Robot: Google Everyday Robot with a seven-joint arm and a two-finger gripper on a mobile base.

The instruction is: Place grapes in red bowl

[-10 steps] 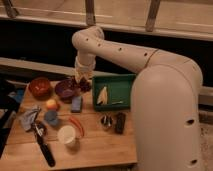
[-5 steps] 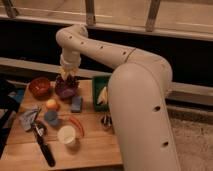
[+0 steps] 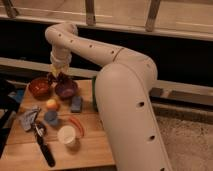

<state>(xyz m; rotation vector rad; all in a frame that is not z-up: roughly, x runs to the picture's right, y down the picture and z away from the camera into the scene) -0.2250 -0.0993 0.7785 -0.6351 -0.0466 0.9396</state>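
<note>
My gripper (image 3: 58, 70) hangs over the back of the table, and the grapes (image 3: 58, 77) show as a dark lump right under it, above the gap between the two bowls. I cannot tell whether it is clamped on them. I judge this the carry step. The red bowl (image 3: 31, 86) sits near, at eight o'clock, and the purple bowl (image 3: 74, 88) at five. Next I should shift toward eight, centre over the red rim, then release.
</note>
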